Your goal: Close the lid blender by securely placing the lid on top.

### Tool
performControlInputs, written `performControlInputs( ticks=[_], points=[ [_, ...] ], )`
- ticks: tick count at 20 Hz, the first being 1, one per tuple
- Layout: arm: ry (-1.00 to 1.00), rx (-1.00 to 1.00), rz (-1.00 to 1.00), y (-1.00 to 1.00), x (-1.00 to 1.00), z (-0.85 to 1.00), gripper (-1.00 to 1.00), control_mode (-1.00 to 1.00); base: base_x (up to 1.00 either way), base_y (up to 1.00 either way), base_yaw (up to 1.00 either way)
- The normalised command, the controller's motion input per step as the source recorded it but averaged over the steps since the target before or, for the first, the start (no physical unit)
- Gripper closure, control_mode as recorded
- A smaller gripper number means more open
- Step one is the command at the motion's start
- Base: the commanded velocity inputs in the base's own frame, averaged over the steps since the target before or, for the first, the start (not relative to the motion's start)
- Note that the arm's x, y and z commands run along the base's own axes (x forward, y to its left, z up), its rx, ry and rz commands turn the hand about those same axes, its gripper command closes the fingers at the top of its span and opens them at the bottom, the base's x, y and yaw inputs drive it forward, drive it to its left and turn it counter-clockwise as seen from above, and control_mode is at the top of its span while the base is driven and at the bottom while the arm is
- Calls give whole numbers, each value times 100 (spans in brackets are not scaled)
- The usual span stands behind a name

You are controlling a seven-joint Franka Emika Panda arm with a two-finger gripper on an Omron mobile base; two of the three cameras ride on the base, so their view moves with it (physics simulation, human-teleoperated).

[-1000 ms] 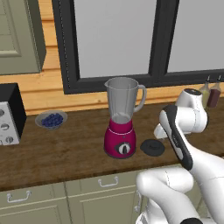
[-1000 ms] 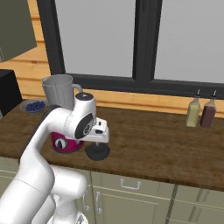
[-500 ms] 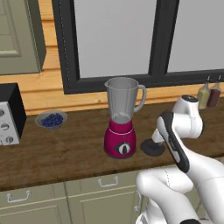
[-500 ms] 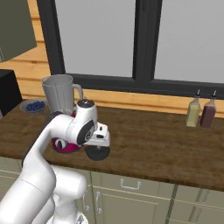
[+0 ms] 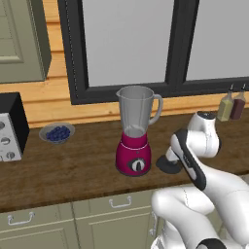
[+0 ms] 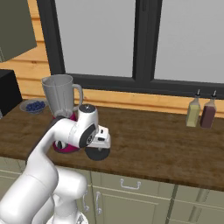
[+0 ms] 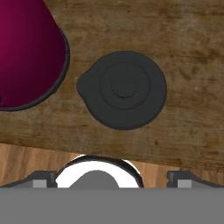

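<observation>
The blender (image 5: 133, 155) stands on the wooden counter, a magenta base with a front dial under a tall clear jar (image 6: 59, 94) whose mouth is uncovered. Its base also fills the upper left of the hand view (image 7: 26, 52). The lid (image 7: 124, 89), a flat black disc with a raised centre knob, lies flat on the counter just right of the base (image 6: 98, 154) (image 5: 168, 168). My gripper (image 7: 111, 177) points down and hangs a little above the lid, open wide, with nothing between its fingertips (image 7: 43, 177). In the right base view the gripper (image 6: 103, 142) sits directly over the lid.
A bowl of blueberries (image 5: 57, 132) and a toaster oven (image 5: 9, 129) stand to the blender's left. Two bottles (image 6: 193, 111) (image 6: 208, 111) stand at the back right under the window. The counter's front edge (image 7: 109, 151) runs close to the lid.
The arm has folded down and the hand has sunk closer to the lid. The jaws stayed open; lid and blender have not moved.
</observation>
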Motion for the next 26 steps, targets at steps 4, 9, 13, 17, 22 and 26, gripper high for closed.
performControlInputs(
  ticks=[4, 9, 13, 17, 22, 26],
  points=[
    [0, 0, 0, -1, 19, -18, -100, -100, 0, 0, 0],
    [0, 0, 0, -8, 16, -23, -100, -100, 0, 0, 0],
    [0, 0, 0, -6, 18, -21, -100, -100, 0, 0, 0],
    [0, 0, 0, -2, 18, -24, -100, -100, 0, 0, 0],
    [0, 0, 0, 0, 19, -22, -100, -100, 0, 0, 0],
    [0, 0, 0, 0, 20, -18, -100, -100, 0, 0, 0]
  ],
)
